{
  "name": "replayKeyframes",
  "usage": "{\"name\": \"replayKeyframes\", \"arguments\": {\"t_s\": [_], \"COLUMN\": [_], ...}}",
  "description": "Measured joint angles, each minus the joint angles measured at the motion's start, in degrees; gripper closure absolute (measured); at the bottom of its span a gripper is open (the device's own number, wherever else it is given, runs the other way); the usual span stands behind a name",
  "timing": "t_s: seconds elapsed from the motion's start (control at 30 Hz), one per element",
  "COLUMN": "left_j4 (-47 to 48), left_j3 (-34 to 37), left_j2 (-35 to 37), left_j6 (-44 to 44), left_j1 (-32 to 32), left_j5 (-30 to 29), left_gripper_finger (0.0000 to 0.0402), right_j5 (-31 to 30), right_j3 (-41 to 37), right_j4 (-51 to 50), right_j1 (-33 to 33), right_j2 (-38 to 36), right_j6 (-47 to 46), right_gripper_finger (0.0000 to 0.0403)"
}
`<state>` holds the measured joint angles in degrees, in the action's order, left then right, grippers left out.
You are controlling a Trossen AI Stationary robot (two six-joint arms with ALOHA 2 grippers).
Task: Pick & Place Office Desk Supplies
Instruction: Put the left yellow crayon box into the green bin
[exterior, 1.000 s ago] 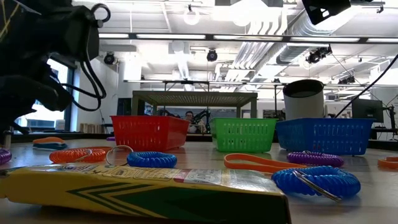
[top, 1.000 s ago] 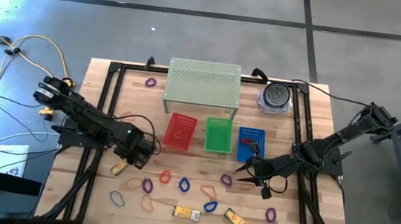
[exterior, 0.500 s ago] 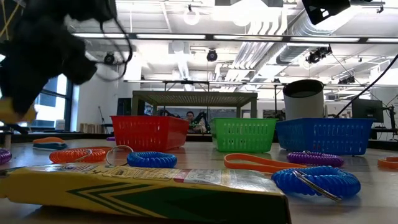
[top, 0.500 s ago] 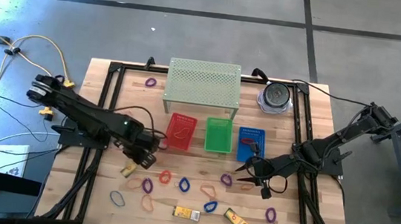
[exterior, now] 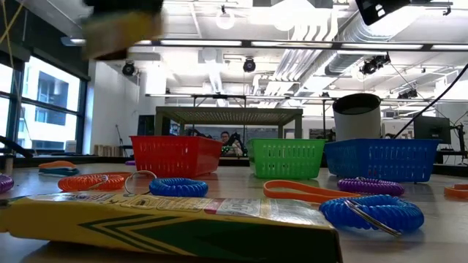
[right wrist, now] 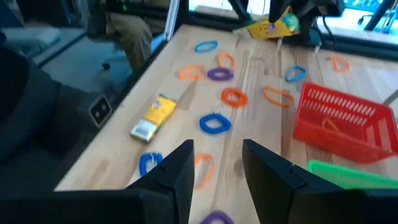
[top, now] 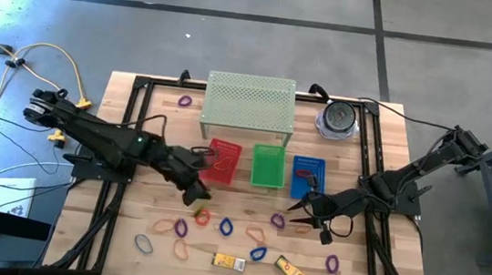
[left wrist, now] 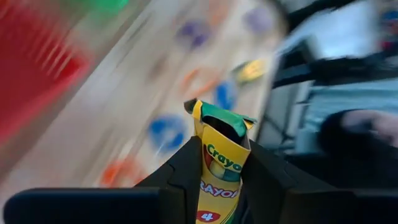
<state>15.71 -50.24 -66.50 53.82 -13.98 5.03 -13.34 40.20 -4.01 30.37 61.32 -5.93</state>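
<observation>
Left claw (top: 192, 197) swung toward red basket (top: 221, 162), gripping crayon box (left wrist: 219, 171), label legible only at wrist

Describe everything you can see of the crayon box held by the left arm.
The crayon box is a small yellow cardboard carton with green trim and the brand name printed down its front. Its top flap is open, showing a dark opening. It is held tilted between the jaws of the left gripper, lifted off the table, in front of the red basket.
</observation>
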Motion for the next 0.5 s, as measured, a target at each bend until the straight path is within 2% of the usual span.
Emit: {"name": "replayKeyframes", "arguments": {"t_s": [0.23, 0.37, 0.5], "left_j4": [-22.3, -26.6, -28.7], "left_j3": [0.0, 0.0, 0.0], "left_j2": [-1.9, -3.4, -5.5], "left_j6": [-22.1, -29.5, -31.3], "left_j1": [0.0, 0.0, 0.4], "left_j5": [-2.0, -2.0, -2.0], "left_gripper_finger": [0.0308, 0.0308, 0.0308], "right_j5": [-1.6, -1.5, -1.4], "right_j3": [0.0, 0.0, 0.0], "right_j4": [8.9, 14.5, 19.3], "right_j1": [-0.3, -1.6, -4.4], "right_j2": [2.6, 6.2, 10.5], "right_j6": [-6.3, -7.0, -8.7], "right_gripper_finger": [0.0279, 0.0271, 0.023]}}
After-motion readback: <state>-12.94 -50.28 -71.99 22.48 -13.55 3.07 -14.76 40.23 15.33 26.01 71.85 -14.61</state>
